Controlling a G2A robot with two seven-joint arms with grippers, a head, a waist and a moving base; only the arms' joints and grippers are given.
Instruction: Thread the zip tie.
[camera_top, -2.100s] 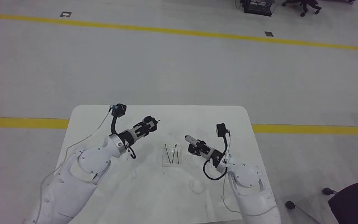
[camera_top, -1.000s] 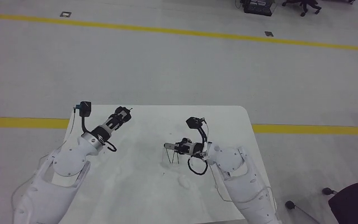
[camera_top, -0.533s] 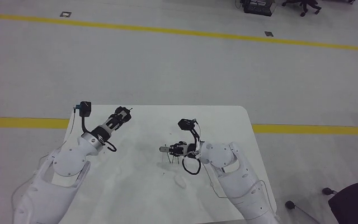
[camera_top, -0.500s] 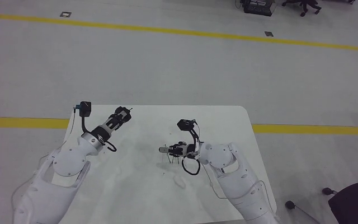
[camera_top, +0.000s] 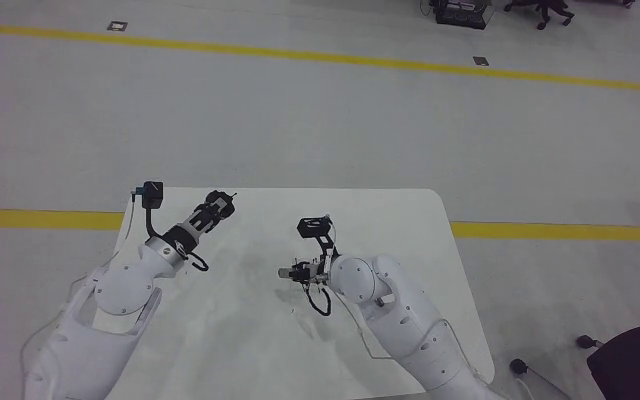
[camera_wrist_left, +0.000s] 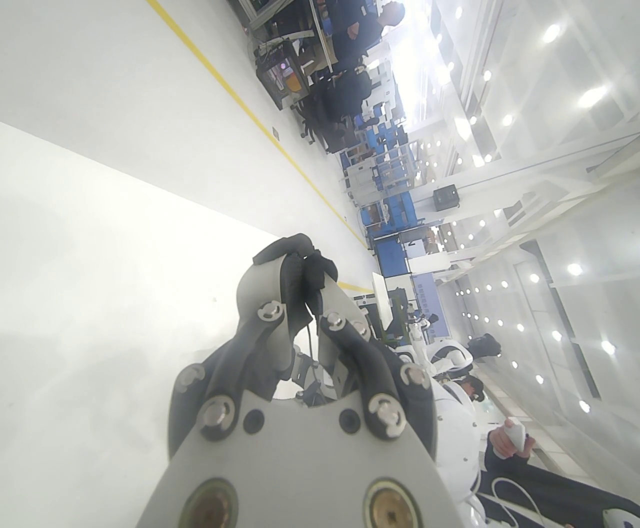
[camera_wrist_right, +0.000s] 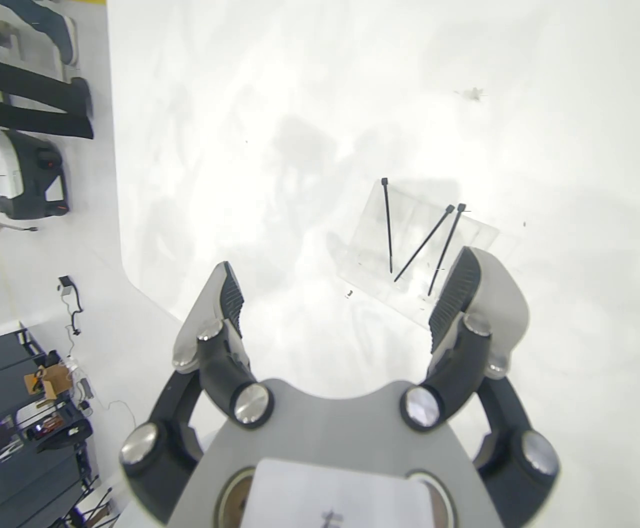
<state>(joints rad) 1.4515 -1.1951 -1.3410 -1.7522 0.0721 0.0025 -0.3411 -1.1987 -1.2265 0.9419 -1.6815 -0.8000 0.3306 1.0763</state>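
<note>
Three black zip ties (camera_wrist_right: 425, 242) lie on a small clear plate (camera_wrist_right: 415, 207) near the middle of the white table (camera_top: 400, 215). My right gripper (camera_wrist_right: 345, 277) hovers just above and beside the plate, open, with nothing between its fingers; in the top view the right gripper (camera_top: 287, 272) covers the plate. My left gripper (camera_top: 226, 201) is held above the table's far left part. The left gripper (camera_wrist_left: 305, 262) is shut, and a thin black strip that looks like a zip tie (camera_wrist_left: 312, 330) runs back between its fingers.
The table's rounded near corner (camera_wrist_right: 135, 285) lies well away from the right gripper. A dark speck (camera_wrist_right: 472, 94) sits on the table beyond the plate. A grey floor with yellow lines (camera_top: 300, 55) surrounds the table.
My right arm has swung left across the table, bringing its open gripper over the plate of zip ties. My left arm drew back to the far left earlier and has since kept still.
</note>
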